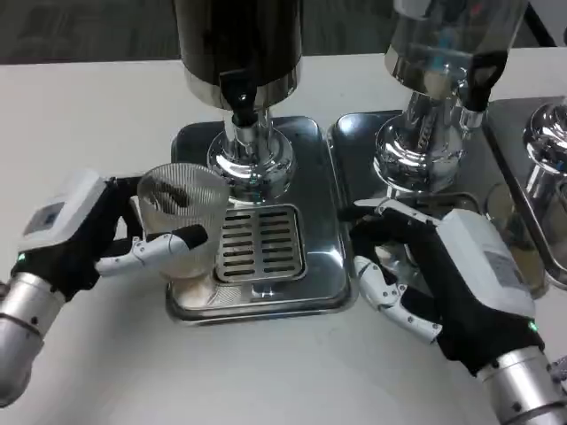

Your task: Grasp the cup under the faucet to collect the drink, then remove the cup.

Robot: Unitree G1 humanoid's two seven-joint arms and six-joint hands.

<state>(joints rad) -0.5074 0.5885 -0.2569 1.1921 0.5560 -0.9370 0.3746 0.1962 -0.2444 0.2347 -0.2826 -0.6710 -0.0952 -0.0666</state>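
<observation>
A clear ribbed plastic cup (183,220) is held by my left hand (97,239), fingers wrapped round its side. The cup hangs tilted over the left edge of the steel drip tray (322,204), left of the slotted grate (261,242). The black faucet (241,97) of the dark dispenser (239,40) sits up and to the right of the cup. My right hand (443,274) hovers over the second dispenser's tray, fingers spread and holding nothing.
A second dispenser with a clear tank (443,53) stands on its own tray (354,142) at the right, just behind my right hand. A third chrome base (545,146) shows at the far right edge. White table (89,115) lies open at the left and front.
</observation>
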